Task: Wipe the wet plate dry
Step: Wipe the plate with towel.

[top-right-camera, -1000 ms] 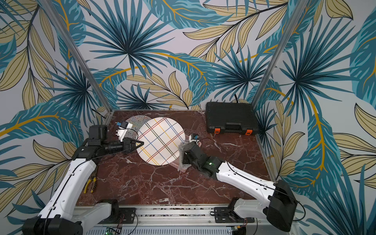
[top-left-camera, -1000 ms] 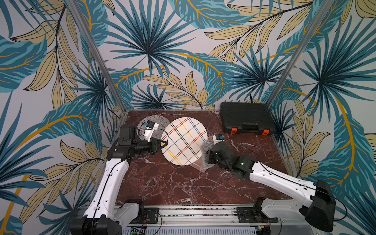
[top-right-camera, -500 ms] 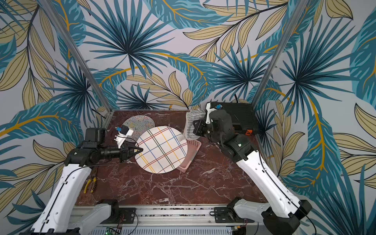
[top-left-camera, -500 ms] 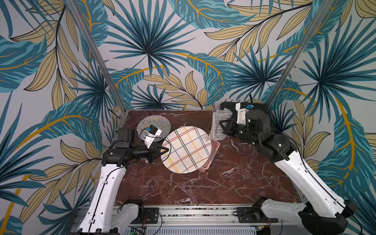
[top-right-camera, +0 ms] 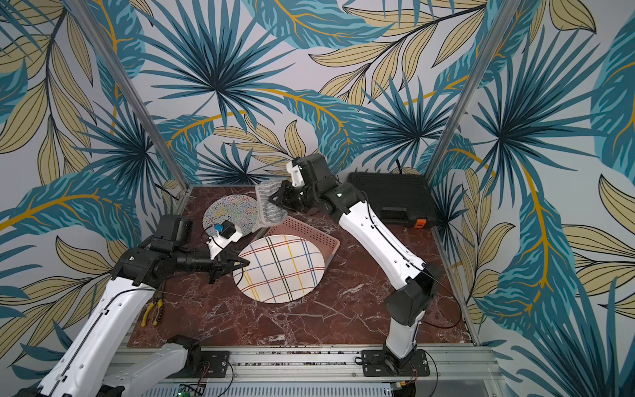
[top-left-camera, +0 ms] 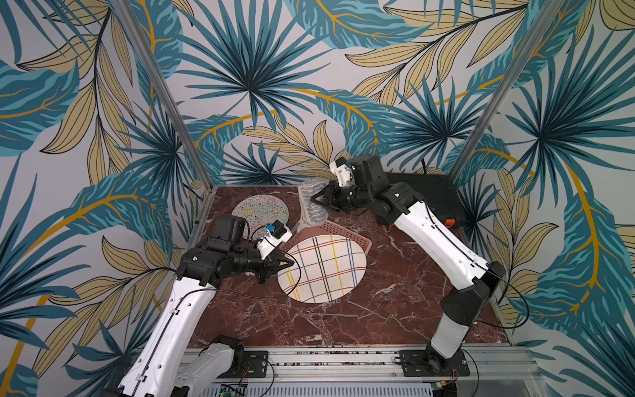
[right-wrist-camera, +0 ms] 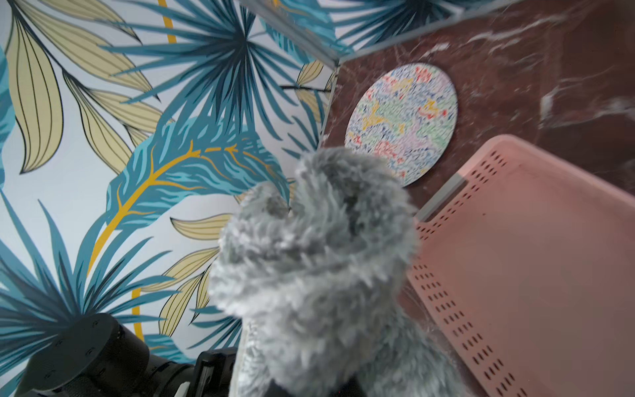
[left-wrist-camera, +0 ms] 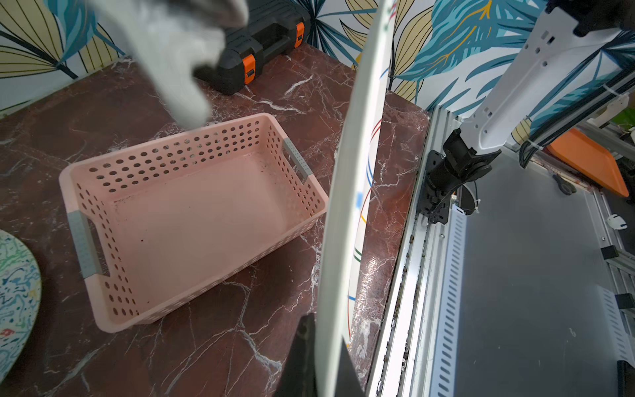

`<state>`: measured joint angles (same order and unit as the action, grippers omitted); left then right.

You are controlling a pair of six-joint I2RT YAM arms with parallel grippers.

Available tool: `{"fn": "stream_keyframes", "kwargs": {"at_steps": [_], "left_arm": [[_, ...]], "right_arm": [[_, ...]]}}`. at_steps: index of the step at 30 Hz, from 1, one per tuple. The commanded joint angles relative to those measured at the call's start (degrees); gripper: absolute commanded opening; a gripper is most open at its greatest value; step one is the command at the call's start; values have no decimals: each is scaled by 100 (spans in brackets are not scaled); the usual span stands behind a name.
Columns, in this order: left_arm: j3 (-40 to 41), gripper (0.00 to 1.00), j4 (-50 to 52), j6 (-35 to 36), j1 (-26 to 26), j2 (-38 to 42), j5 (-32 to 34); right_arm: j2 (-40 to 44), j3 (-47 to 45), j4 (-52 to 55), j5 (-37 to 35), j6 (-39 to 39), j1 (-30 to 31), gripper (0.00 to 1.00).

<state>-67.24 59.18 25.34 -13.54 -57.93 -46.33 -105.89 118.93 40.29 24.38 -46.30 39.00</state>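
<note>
The plate (top-left-camera: 323,268), white with coloured plaid lines, hangs tilted above the marble table, its face showing in both top views (top-right-camera: 280,268). My left gripper (top-left-camera: 290,263) is shut on its left rim. The left wrist view shows the plate (left-wrist-camera: 354,172) edge-on between the two fingers of the left gripper (left-wrist-camera: 326,357). My right gripper (top-left-camera: 314,199) is raised at the back, shut on a grey fluffy cloth (top-left-camera: 311,206) that hangs down beyond the plate's far edge, apart from it. In the right wrist view the cloth (right-wrist-camera: 316,257) hides the fingers.
A pink perforated basket (top-left-camera: 347,233) lies on the table under and behind the plate. A round disc with a colourful squiggle pattern (top-left-camera: 259,213) lies at the back left. A black case (top-left-camera: 433,199) stands at the back right. Yellow-handled pliers (top-right-camera: 153,311) lie at the left edge.
The right arm has lifted the cloth away from the plate's right edge, up to the back and then leftward. The left arm has brought the plate nearer the front.
</note>
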Motion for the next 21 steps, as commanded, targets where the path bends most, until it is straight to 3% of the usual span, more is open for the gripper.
{"fn": "stream_keyframes", "kwargs": {"at_steps": [1, 9, 21], "left_arm": [[-334, 0, -77, 147, -169, -69, 168], [-511, 0, -143, 231, -340, -169, 467], [-514, 0, -465, -63, -342, -165, 763]], "right_arm": [[-289, 481, 596, 920, 148, 330, 0], [-417, 475, 1472, 1680, 835, 616, 0], [658, -969, 1231, 1839, 1234, 433, 0]]}}
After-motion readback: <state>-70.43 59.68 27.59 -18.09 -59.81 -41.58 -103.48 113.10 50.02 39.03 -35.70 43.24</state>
